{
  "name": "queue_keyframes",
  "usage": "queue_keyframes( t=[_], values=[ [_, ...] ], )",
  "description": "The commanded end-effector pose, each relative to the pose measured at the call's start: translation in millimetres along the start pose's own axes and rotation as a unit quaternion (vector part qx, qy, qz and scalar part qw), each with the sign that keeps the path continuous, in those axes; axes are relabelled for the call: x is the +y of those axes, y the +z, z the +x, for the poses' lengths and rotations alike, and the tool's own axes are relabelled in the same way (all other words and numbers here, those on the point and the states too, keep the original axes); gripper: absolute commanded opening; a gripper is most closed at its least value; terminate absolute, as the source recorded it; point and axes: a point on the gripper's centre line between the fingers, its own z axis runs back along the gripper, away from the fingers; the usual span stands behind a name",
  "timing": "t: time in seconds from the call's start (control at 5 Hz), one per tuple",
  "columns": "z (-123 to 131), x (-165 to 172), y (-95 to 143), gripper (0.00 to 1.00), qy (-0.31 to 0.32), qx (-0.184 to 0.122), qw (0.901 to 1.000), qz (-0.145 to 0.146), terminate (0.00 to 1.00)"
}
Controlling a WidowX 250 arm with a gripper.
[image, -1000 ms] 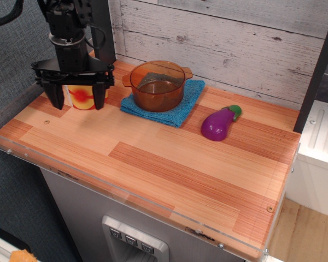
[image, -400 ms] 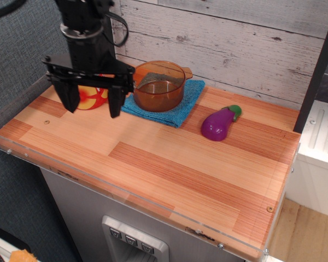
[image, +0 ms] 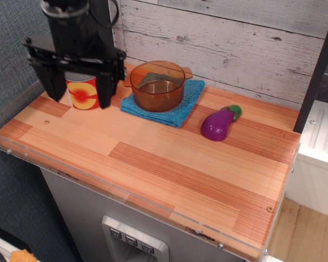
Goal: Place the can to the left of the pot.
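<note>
The short cylindrical tin can with the red, yellow and white label [image: 83,94] is found standing upright on the striped wooden tabletop [image: 169,164], at the far left, just left of the round translucent amber-brown plastic pot [image: 157,84], which rests on a folded blue cloth [image: 175,109]. The can and pot are seen to be apart, with a narrow gap between them. The black two-fingered gripper [image: 76,90] is positioned over the can with its fingers spread wide, one on either side of the label; no contact with the can can be confirmed, and the gripper is judged to be released and not holding anything. The placement is judged essentially complete. For the step in hand, a straight vertical withdrawal is advised, so that neither finger brushes the can and tips or shifts it toward the pot handle. A purple toy eggplant with a green stem [image: 221,123] is noted well to the right and is not involved. The lid of the can is hidden behind the gripper body, and the upper part of the arm is cut off by the frame edge.
</note>
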Motion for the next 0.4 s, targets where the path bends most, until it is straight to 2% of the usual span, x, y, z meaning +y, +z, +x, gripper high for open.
queue_keyframes(
  t=[0.0,0.2],
  values=[
    [-16.3,-4.9,20.2,1.00,0.008,-0.026,0.9996,0.001,0.00],
    [-16.3,-4.9,20.2,1.00,0.008,-0.026,0.9996,0.001,1.00]
  ],
)
